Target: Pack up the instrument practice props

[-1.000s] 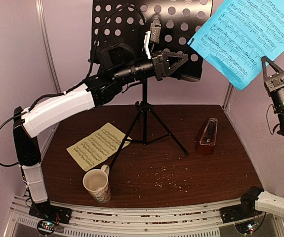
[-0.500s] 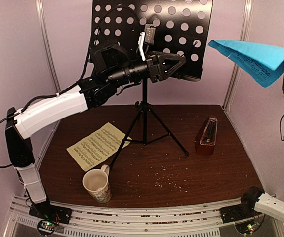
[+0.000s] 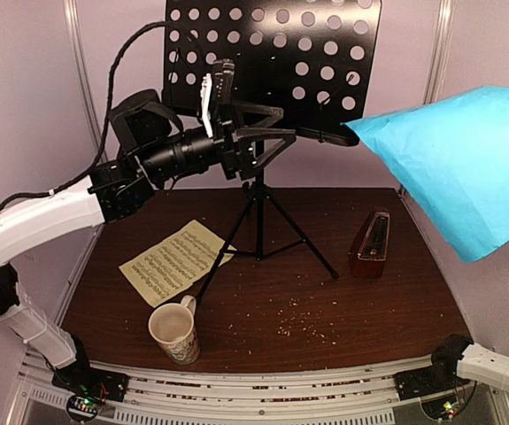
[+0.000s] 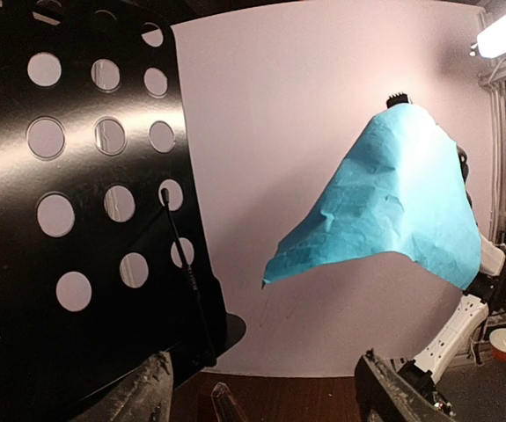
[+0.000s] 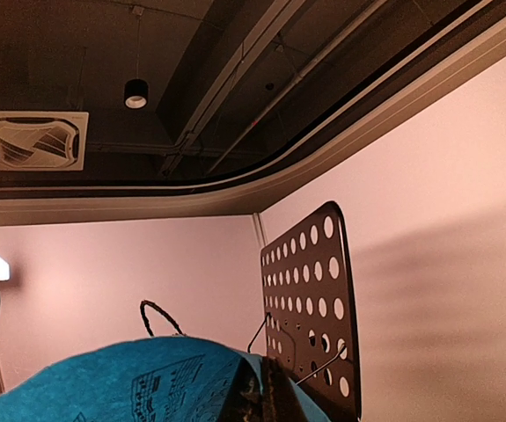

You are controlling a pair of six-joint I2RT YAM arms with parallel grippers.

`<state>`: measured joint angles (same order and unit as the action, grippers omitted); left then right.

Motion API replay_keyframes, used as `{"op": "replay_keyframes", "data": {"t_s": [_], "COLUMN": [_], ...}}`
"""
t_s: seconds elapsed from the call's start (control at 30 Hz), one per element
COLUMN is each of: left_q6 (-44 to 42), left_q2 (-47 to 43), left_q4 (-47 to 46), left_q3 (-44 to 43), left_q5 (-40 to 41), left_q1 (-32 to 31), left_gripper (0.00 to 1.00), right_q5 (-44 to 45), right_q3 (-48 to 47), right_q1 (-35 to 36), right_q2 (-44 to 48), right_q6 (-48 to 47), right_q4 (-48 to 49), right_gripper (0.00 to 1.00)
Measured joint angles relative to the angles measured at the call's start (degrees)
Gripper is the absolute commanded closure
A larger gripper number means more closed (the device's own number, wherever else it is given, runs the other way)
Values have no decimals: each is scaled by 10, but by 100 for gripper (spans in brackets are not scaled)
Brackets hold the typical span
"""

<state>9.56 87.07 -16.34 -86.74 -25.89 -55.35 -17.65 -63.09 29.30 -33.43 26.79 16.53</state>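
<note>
The black perforated music stand (image 3: pixel 272 62) stands upright on its tripod at the back of the table. My left gripper (image 3: pixel 270 135) hovers open in front of the stand's ledge, with nothing between its fingers (image 4: pixel 150 396). The stand's plate (image 4: pixel 59 220) fills the left of the left wrist view. A blue music sheet (image 3: pixel 453 164) hangs draped in the air at the right. My right gripper (image 5: pixel 266 400) is shut on the blue sheet (image 5: pixel 147 382); in the top view the sheet hides it. A pale yellow sheet (image 3: pixel 173 261) lies on the table. The dark metronome (image 3: pixel 371 246) stands at the right.
A cream patterned mug (image 3: pixel 176 332) stands near the table's front edge, left of centre. The tripod legs (image 3: pixel 263 235) spread over the middle of the brown table (image 3: pixel 325 319), which is scattered with crumbs. Pale walls close in the back and both sides.
My left gripper has opened and drawn back to the left, away from the stand's ledge. The right gripper has moved the blue sheet, and the sheet now droops over it.
</note>
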Motion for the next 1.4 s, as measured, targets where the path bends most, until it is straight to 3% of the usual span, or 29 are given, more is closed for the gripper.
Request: {"op": "replay_keyframes", "data": {"t_s": [0.27, 0.6, 0.87, 1.23, 1.4], "left_q6": [-97, -154, -153, -170, -176], "left_q2": [-90, -105, -47, -16, -24], "left_q4": [-64, -130, -202, -216, -221], "left_q3": [152, 317, 327, 330, 372], "left_q5": [4, 36, 71, 117, 151], "left_q1": [-1, -23, -57, -68, -68], "left_gripper": [23, 23, 20, 16, 13], "right_q5": [-75, -61, -64, -75, -80], "right_q3": [-1, 96, 229, 232, 230], "right_q1": [0, 0, 0, 0, 0], "right_q2": [-33, -55, -67, -71, -71], "right_q6": [31, 135, 245, 284, 290], "right_q4": [-56, -102, -98, -86, -83], "right_gripper": [100, 100, 100, 100, 100]}}
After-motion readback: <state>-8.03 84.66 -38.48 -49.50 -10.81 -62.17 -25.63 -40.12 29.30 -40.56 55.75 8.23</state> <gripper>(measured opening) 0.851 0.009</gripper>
